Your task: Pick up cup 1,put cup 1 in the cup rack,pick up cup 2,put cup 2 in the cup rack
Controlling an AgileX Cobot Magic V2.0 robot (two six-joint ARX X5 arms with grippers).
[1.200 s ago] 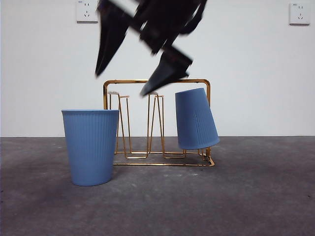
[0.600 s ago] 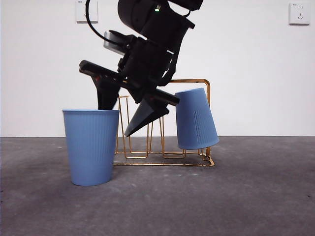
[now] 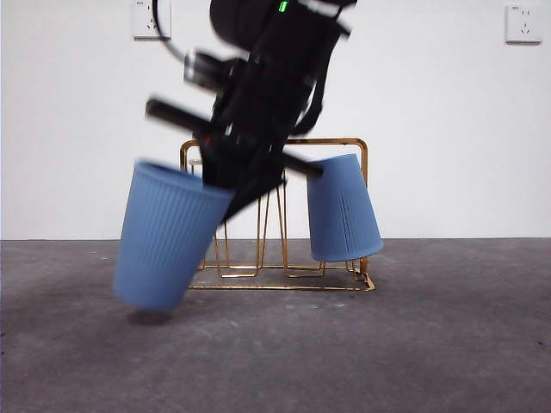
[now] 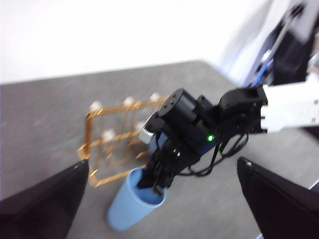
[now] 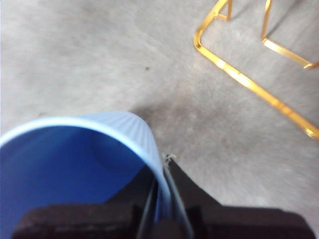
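A: Right gripper first. Open or closed?

B: Closed tight on the rim of cup 2. One jaw inside, one jaw outside, hardly any gap. Easy to see from the right wrist: thin blue wall squeezed in the right gripper.

A: Anything new since half a second ago?

B: Yes! Back then, stood flat on the table, with one jaw only dipped inside. Now up in the air and tipped over sideways, with a little shadow under the bottom.

A: Where now?

B: Just beside the cup rack, at the end away from cup 1, and a bit in front. Not on a prong yet.

A: And cup 1?

B: Already hanging upside down on the cup rack, leaning a little. Same as before.

A: So what for the job?

B: Probably half done. Picking up of cup 2 going well. Still to do: turn over and slide onto a free prong.

A: Left gripper?

B: Jaws spread wide, nothing inside. Waits high above the cup rack, faces mostly sideways.
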